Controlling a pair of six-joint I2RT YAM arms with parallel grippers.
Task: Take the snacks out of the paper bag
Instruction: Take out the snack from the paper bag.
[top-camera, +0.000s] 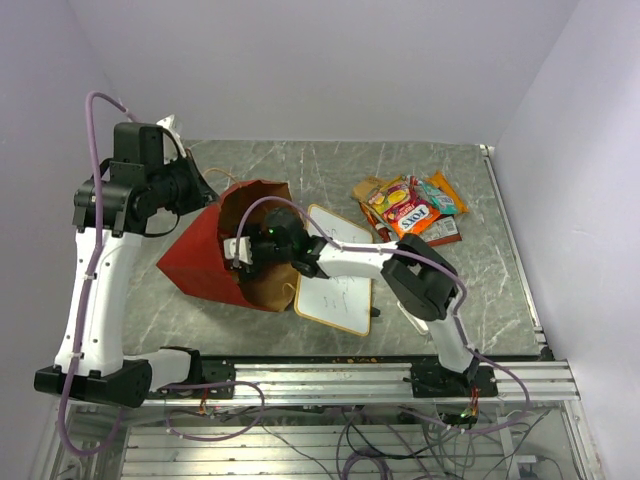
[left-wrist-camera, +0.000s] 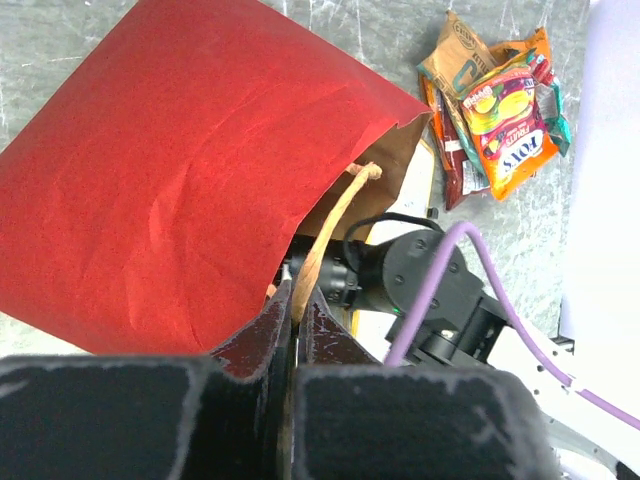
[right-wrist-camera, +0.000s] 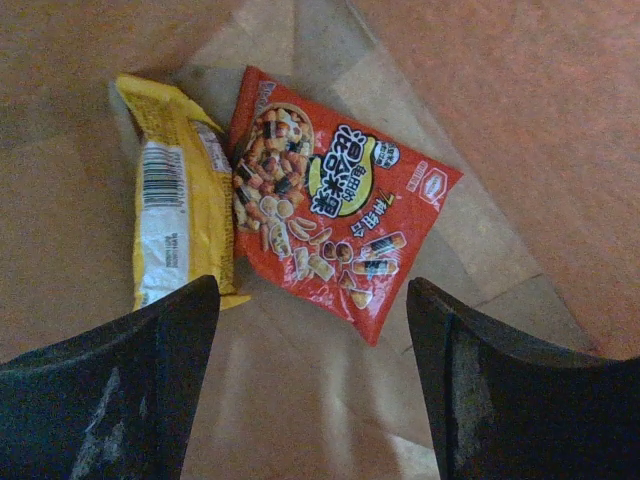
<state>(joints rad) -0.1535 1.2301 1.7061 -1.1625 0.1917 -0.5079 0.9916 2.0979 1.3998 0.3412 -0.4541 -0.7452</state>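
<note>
1. The paper bag (top-camera: 205, 255) lies on its side toward the left edge of the bench (top-camera: 480, 290), mouth facing the right edge. The left claw (left-wrist-camera: 292, 320) is pinched narrow on the thin string handle (left-wrist-camera: 335, 225), which looks like a fragile hold. If that string slips or tears, the mouth sags onto the right arm.
2. Deep inside, the right claw (right-wrist-camera: 310, 300) is spread wide above the bag floor. A red packet (right-wrist-camera: 335, 200) and a yellow packet (right-wrist-camera: 175, 220) lie there, edges overlapping.
3. Risk: closing here may catch both packets at once, or clip only the red one's slick lower corner, so it drops on the way out.
4. Risk: pressing too low could pinch the kraft floor along with the packet, dragging the whole bag.
5. Risk: the exit runs over the whiteboard (top-camera: 345, 295), so a low wrist could shove it.
6. The pile of snacks (top-camera: 410, 208) sits near the far right corner, and a careless drop there could scatter it.
</note>
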